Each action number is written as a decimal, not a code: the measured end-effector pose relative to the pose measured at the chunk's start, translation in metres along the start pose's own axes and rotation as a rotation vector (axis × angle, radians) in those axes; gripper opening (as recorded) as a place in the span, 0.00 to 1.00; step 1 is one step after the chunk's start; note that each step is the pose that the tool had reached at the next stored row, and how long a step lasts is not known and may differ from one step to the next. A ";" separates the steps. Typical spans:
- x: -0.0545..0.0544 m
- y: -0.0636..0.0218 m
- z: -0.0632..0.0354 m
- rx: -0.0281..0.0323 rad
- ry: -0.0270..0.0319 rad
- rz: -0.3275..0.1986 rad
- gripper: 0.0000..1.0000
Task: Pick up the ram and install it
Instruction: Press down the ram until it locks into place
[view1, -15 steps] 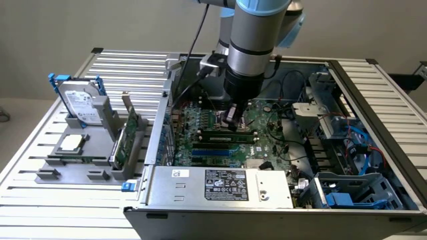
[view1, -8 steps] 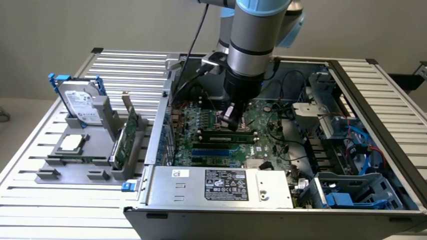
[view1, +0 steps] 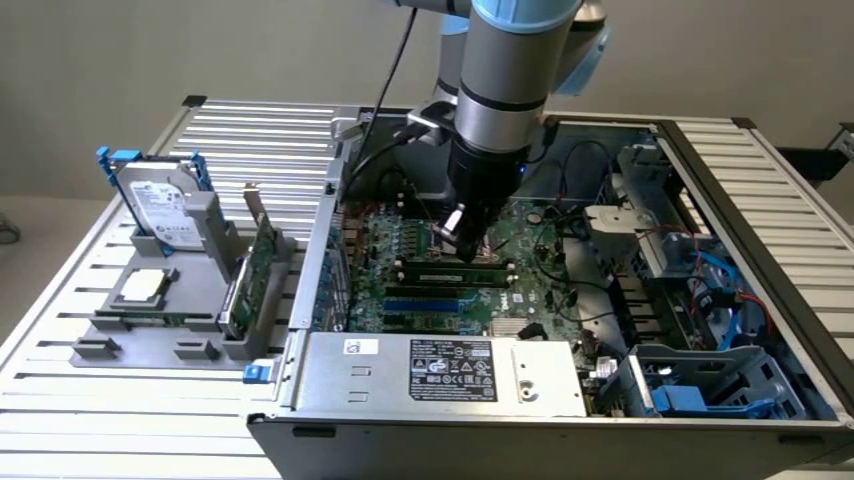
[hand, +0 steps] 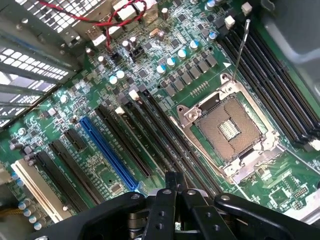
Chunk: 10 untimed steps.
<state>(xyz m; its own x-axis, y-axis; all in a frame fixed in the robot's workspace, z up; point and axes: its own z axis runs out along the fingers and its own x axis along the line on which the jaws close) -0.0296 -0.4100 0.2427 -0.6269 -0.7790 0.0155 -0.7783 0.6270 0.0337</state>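
Observation:
The ram (view1: 454, 272), a long narrow green stick with dark chips, stands on edge in a slot on the motherboard (view1: 541, 295) inside the open computer case. My gripper (view1: 463, 250) hangs straight down over it, its tip at the stick's top edge near the middle; whether they touch I cannot tell. In the wrist view my gripper (hand: 172, 181) is shut, its black fingers pressed together with nothing between them, just above the long black slots (hand: 150, 130) beside the empty CPU socket (hand: 232, 127).
A silver power supply (view1: 441, 368) fills the case's near side, and a drive cage with blue cables (view1: 721, 290) fills the exterior view's right. Left of the case a grey fixture holds a hard drive (view1: 160, 205), a processor (view1: 143, 288) and a green expansion card (view1: 247, 285).

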 end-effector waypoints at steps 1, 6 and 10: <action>0.000 0.0000 0.0000 0.0004 0.0003 0.013 0.11; 0.000 0.0000 0.0003 0.0034 0.0030 0.076 0.11; 0.000 0.0000 0.0004 0.0046 0.0038 0.132 0.11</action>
<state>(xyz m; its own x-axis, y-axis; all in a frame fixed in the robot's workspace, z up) -0.0296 -0.4099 0.2424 -0.7238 -0.6896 0.0233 -0.6891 0.7242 0.0266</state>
